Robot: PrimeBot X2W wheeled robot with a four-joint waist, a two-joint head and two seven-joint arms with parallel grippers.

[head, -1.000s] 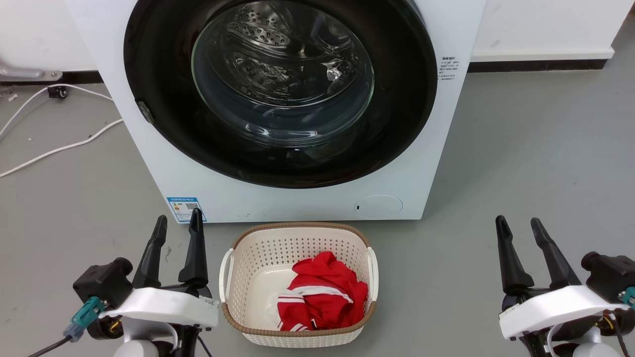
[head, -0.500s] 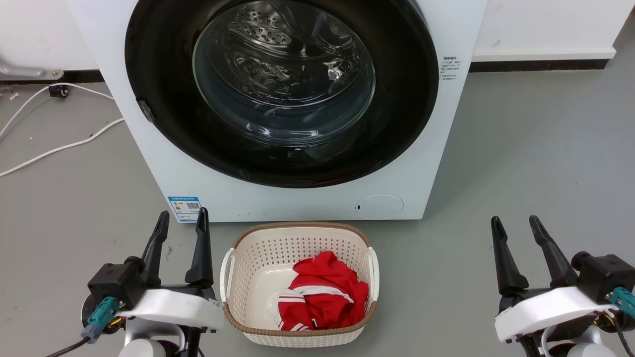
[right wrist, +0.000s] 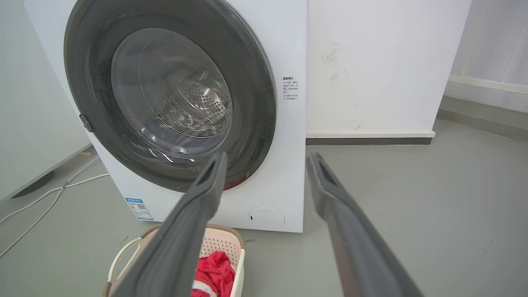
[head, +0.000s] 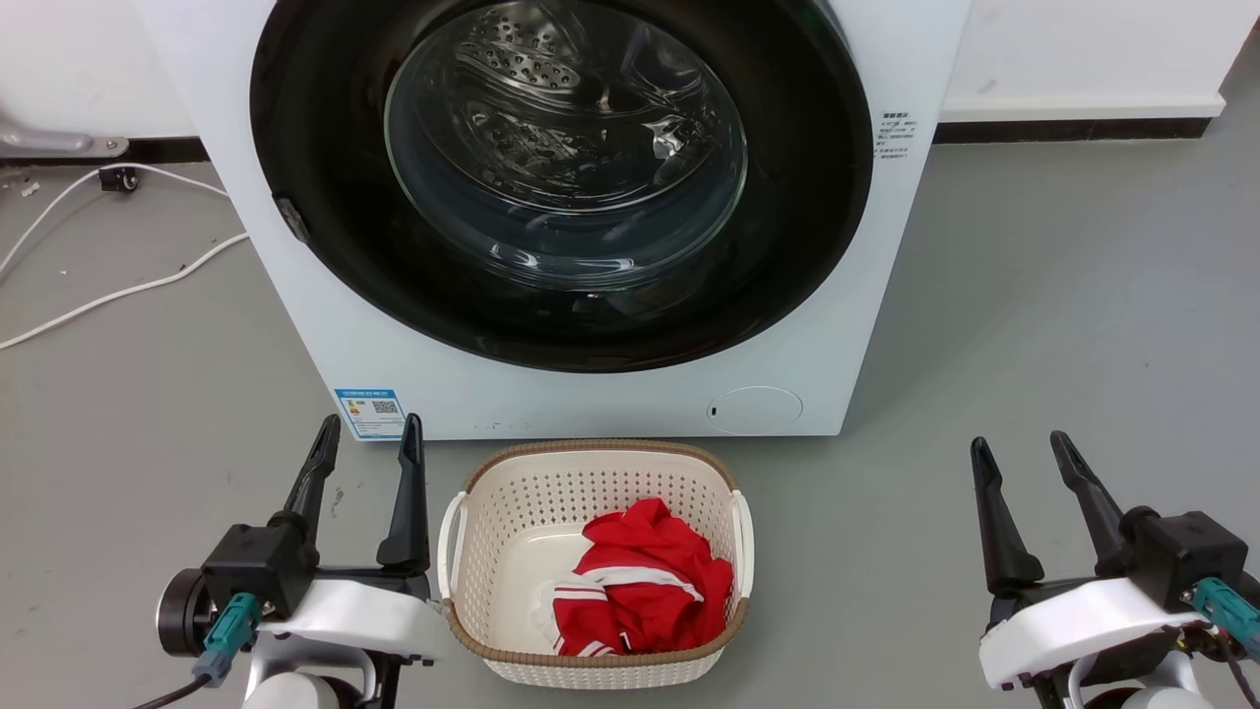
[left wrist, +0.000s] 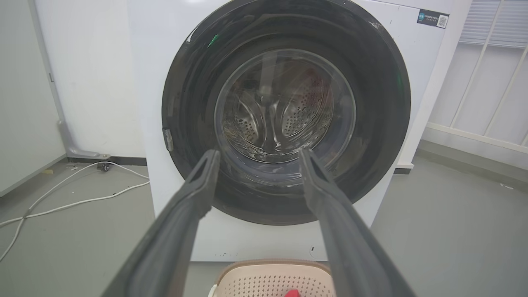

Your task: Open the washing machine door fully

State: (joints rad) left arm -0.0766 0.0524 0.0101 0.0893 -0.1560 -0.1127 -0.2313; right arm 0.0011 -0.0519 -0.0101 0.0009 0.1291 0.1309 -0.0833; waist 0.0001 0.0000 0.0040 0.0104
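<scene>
The washing machine [head: 886,295] is a white front-loader filling the top of the head view. The washing machine door [head: 566,167], a glossy black disc with a clear glass bowl, lies shut flat against the front, with a small grey latch tab [head: 292,219] on its left rim. The door also shows in the left wrist view [left wrist: 284,111] and in the right wrist view [right wrist: 169,95]. My left gripper [head: 371,423] is open and empty near the machine's lower left corner, apart from it. My right gripper [head: 1018,440] is open and empty over bare floor at the right.
A cream perforated basket [head: 591,458] holding a red garment [head: 640,586] stands on the floor right before the machine, between my arms. White cables [head: 118,290] trail over the grey floor at the left. A small round white flap [head: 753,409] sits low on the machine's front.
My left gripper has drifted slightly right, toward the basket, and its wrist has turned. The right gripper has shifted a little left. The door has stayed shut.
</scene>
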